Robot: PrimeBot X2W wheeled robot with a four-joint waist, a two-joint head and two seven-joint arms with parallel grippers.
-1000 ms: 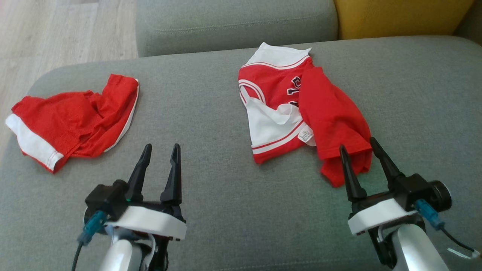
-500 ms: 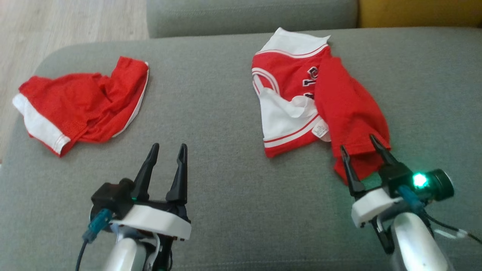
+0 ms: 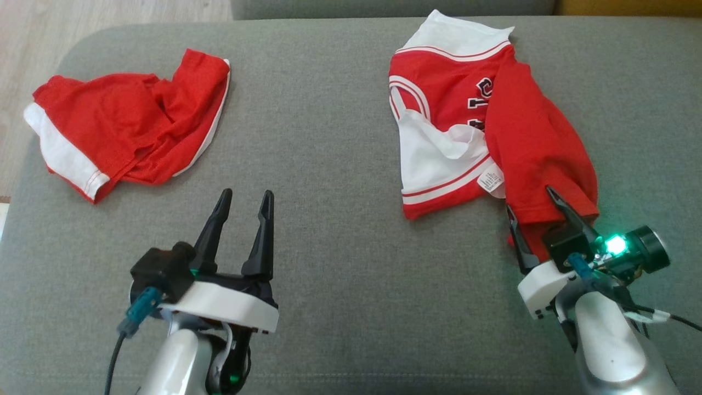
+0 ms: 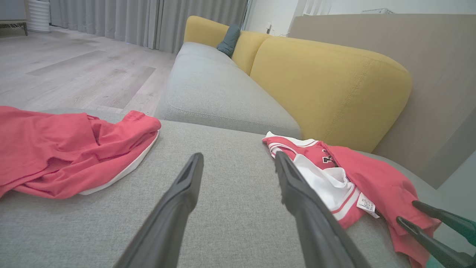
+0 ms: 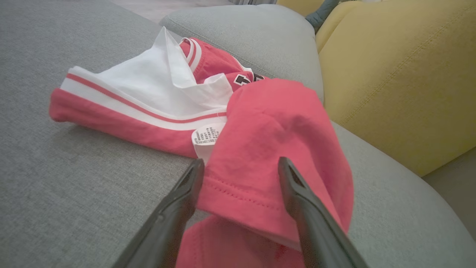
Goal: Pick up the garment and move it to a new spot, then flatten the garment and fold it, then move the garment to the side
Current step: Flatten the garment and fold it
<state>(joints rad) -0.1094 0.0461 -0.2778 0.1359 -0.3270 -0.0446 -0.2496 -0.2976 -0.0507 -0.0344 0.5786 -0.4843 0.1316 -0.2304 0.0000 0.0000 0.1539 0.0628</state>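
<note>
The garment, a crumpled red and white jersey (image 3: 537,137), lies on the right of the grey sofa seat (image 3: 329,137). Its white lining and a label face up. My right gripper (image 3: 529,200) stands open, its two fingers straddling the near red hem. In the right wrist view the red fold of the jersey (image 5: 275,123) lies between the open fingers of that gripper (image 5: 241,162). My left gripper (image 3: 247,193) hovers open over bare cushion at the lower left, holding nothing. The left wrist view shows the left gripper (image 4: 238,156), the jersey (image 4: 372,178) and the right gripper (image 4: 407,211).
Red shorts with white trim (image 3: 126,120) lie bunched at the seat's far left, near its edge. Wooden floor (image 3: 33,49) lies beyond that edge. A yellow backrest (image 4: 327,85) and another grey seat (image 4: 212,93) stand behind.
The head camera has tilted down, so the whole picture has shifted. My right gripper has pushed in over the jersey's near hem and turned, a green light on it now showing. The left gripper has stayed put.
</note>
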